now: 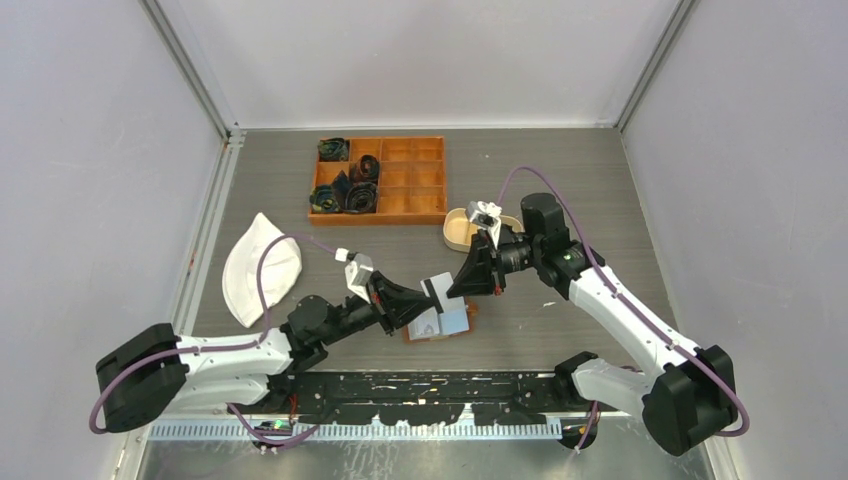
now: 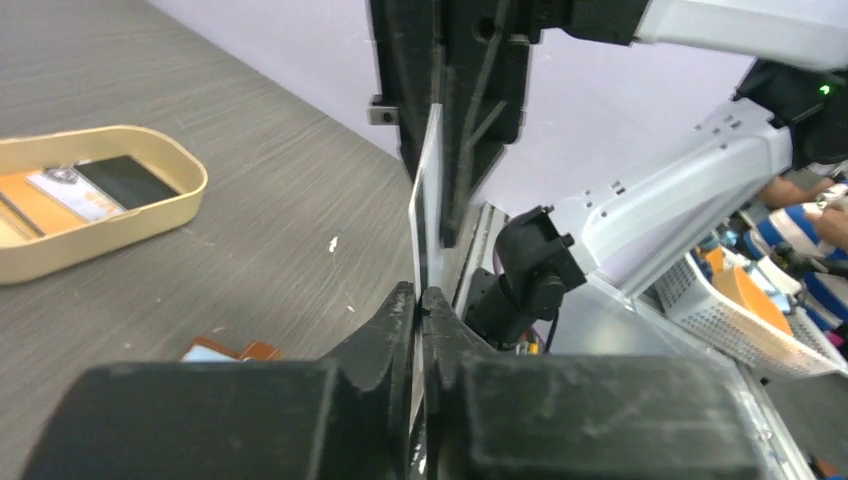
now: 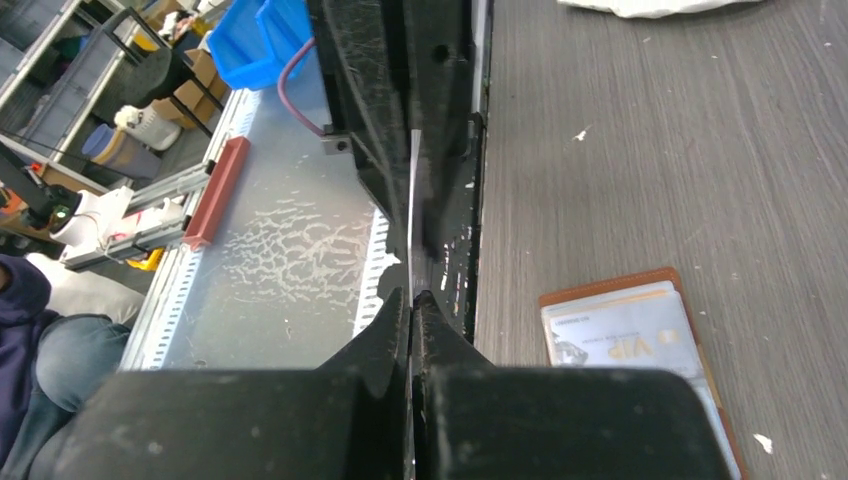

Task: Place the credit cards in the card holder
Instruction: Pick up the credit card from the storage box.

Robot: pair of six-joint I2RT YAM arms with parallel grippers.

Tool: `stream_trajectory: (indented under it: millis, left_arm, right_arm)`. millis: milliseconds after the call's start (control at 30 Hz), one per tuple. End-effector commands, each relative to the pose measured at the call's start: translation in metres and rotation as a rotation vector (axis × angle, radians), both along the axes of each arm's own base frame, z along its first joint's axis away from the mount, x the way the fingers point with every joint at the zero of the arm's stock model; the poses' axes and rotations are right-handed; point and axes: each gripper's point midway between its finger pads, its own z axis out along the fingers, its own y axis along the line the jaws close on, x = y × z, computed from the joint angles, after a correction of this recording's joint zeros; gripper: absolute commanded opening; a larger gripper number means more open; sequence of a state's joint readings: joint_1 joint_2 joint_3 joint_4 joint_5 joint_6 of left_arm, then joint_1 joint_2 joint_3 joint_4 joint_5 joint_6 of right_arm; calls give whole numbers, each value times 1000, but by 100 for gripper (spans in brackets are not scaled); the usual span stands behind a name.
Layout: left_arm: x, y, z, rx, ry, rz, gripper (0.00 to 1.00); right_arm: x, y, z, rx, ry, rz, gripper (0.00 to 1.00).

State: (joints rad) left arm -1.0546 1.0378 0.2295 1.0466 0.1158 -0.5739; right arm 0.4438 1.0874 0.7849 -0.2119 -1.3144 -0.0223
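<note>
— Grey wood-grain desk [image 1: 560, 170], pale walls [image 1: 420, 60] on three sides. Where are the claws?

— They meet tip to tip above the middle of the desk. The left claw [image 2: 420, 300] has its fingers drawn together on one edge of a white-grey card [image 2: 428, 190]. The right claw [image 3: 413, 300] is clamped tight on the opposite edge. The card hangs in the air between them, off the desk, and each wrist view sees it edge-on.

— And the card holder?

— The card holder [image 3: 600, 290] lies opened out on the desk, right beneath the two claws. Only its brown rim shows. Pale cards [image 3: 620, 335] cover the rest, and the top one reads "VIP". From above, the left claw and the held card hide part of it.

— What else is near?

— Just behind the right claw sits a beige oval tray [image 2: 150, 215]. It holds a black card [image 2: 125, 180], a lighter card and something orange. Farther back from both claws is an orange box [image 1: 400, 218] with compartments. Its left cells hold dark rolled things, too small to identify. Well off to the left claw's outer side lies a white object [image 1: 260, 270]. I cannot tell whether it is a dish or a cloth.
</note>
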Motion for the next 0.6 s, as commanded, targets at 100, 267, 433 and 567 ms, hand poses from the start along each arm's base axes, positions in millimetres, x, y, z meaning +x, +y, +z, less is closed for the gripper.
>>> stream_trajectory:
  millis: [100,267,433,567]
  left_arm:
    - [0,-3,47,-114,-57,-4,0]
    - [-6,-5,22,65,25,-42,0]
    - [-17,0,13,179,48,-107,0]
    - [-24,-5,12,228,54,-168,0]
  right_arm:
    - [0,0,3,18,-50,6,22]
    - [7,-11,-2,-50,-125,-25,55]
    - [6,-15,-2,-50,-125,-35,51]
    - [6,-13,0,-28,-108,-25,48]
